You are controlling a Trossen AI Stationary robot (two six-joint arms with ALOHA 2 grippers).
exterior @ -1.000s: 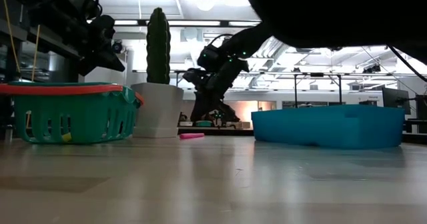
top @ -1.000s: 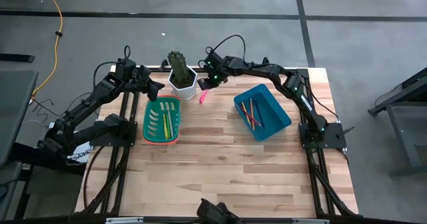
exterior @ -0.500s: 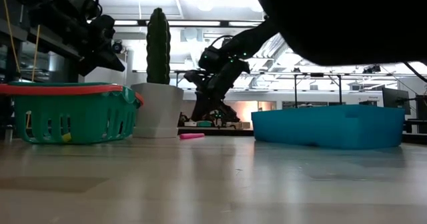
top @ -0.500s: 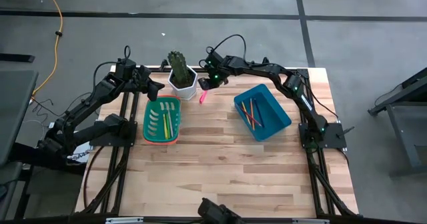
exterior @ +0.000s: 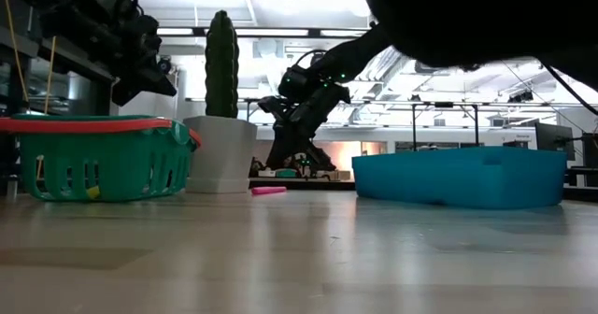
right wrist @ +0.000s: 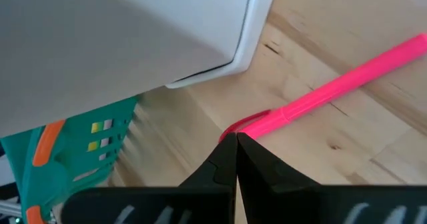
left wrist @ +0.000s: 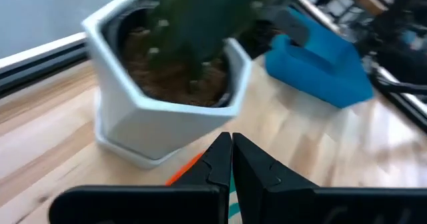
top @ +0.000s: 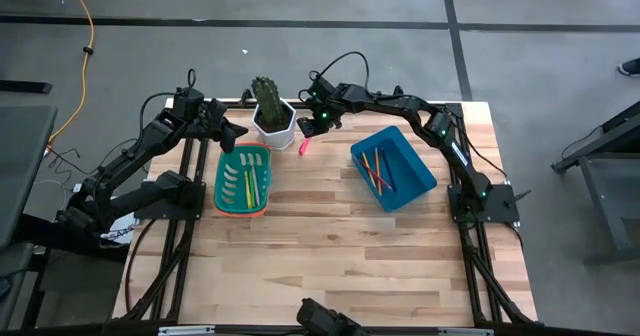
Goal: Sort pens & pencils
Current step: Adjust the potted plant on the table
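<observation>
A hot-pink pen [top: 303, 146] lies flat on the wood just right of the white cactus pot [top: 273, 121]. My right gripper [top: 306, 128] is shut, its tips [right wrist: 235, 139] standing over the pen's end nearest the pot. My left gripper [top: 236, 131] is shut and holds nothing. It hovers over the far end of the green basket [top: 243, 179], close to the pot [left wrist: 160, 104]. The basket holds pale green and yellow pens. The blue bin [top: 393, 168] holds several thin orange and dark pencils. My right gripper's shut tips come slanting down from the right at the pink pen's end [right wrist: 260, 123] beside the pot. I cannot tell whether they touch it. The pen [exterior: 269, 191] lies flat on the table.
The cactus pot [exterior: 221, 150] stands between the two grippers at the far edge. The basket [exterior: 98, 160] is at the left and the bin [exterior: 462, 176] at the right. Bare wood [top: 330, 256] fills the near half of the table.
My right gripper has turned a little at the wrist while staying over the pink pen. The pen, basket and bin lie where they were.
</observation>
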